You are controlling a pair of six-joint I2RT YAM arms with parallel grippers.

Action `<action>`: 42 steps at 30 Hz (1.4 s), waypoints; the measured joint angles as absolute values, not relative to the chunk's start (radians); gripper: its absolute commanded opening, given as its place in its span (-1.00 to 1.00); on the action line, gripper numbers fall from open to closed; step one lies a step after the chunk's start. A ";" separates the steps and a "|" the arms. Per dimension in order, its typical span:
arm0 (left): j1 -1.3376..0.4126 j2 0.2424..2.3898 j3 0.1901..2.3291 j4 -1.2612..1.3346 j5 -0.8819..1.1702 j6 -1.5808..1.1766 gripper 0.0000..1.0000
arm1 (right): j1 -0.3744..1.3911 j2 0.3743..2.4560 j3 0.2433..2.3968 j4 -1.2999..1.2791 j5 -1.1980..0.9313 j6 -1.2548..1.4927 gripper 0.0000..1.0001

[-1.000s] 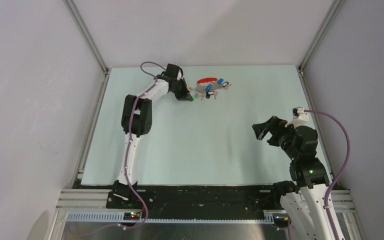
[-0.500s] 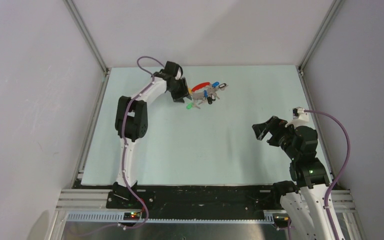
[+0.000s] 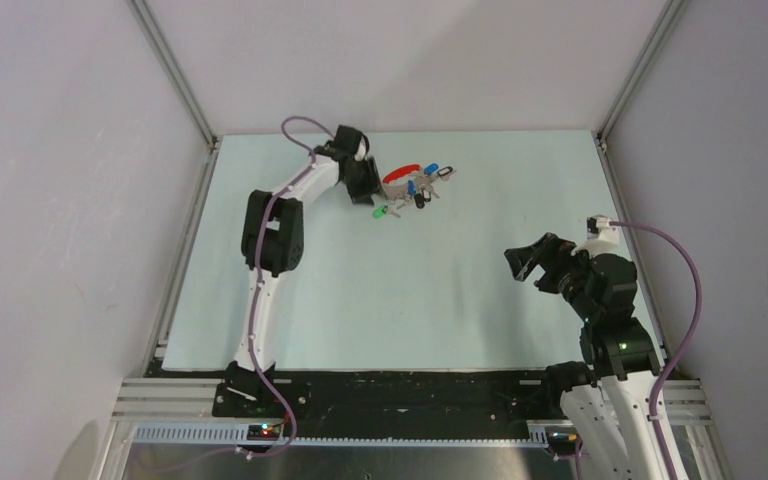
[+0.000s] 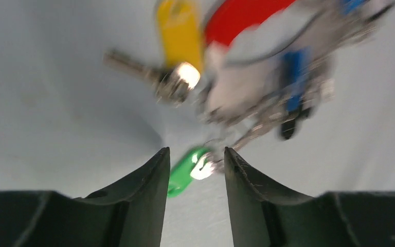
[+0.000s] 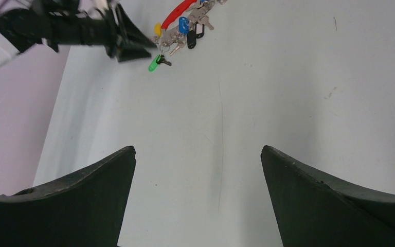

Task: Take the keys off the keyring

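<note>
Left end effector [image 4: 195, 152] hangs low over the far side of the pale green worktop [image 3: 410, 300], fingers parted and gripping nothing. Right end effector [image 5: 198, 149] gapes wide, well apart from the bunch. Just beyond the left one lies the curved red plastic and silver metal keyring [image 3: 401, 172], the small silver keys with coloured heads [image 3: 420, 188] bunched against it. The green-headed key [image 4: 182, 170] shows in the gap between the left tips.

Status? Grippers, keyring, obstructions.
Left gripper open at the green key, not gripping. Right gripper open, parked far off. Keyring on table, keys bunched at it. Nothing blocking.
</note>
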State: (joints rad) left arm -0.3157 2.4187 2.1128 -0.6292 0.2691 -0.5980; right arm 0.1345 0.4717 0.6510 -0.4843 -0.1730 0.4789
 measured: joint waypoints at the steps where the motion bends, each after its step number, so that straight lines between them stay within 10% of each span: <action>1: -0.321 2.419 2.066 -0.637 0.270 -0.593 -0.16 | 0.134 0.472 0.651 -0.484 -0.175 0.480 0.95; 9: -0.380 2.210 1.666 -0.619 0.274 -0.527 -0.96 | 0.134 0.464 0.651 -0.484 -0.186 0.493 0.95; 13: -0.400 2.087 1.481 -0.620 0.245 -0.505 -0.99 | 0.134 0.464 0.651 -0.485 -0.190 0.497 0.95; 17: -0.404 1.988 1.348 -0.614 0.195 -0.492 -0.69 | 0.134 0.464 0.651 -0.485 -0.193 0.498 0.95; 22: -0.416 1.935 1.311 -0.612 0.104 -0.472 0.32 | 0.134 0.468 0.651 -0.485 -0.199 0.501 0.95; 42: -0.447 1.553 1.148 -0.448 -0.162 -0.489 0.96 | 0.476 1.441 0.979 -0.191 -0.043 0.503 0.89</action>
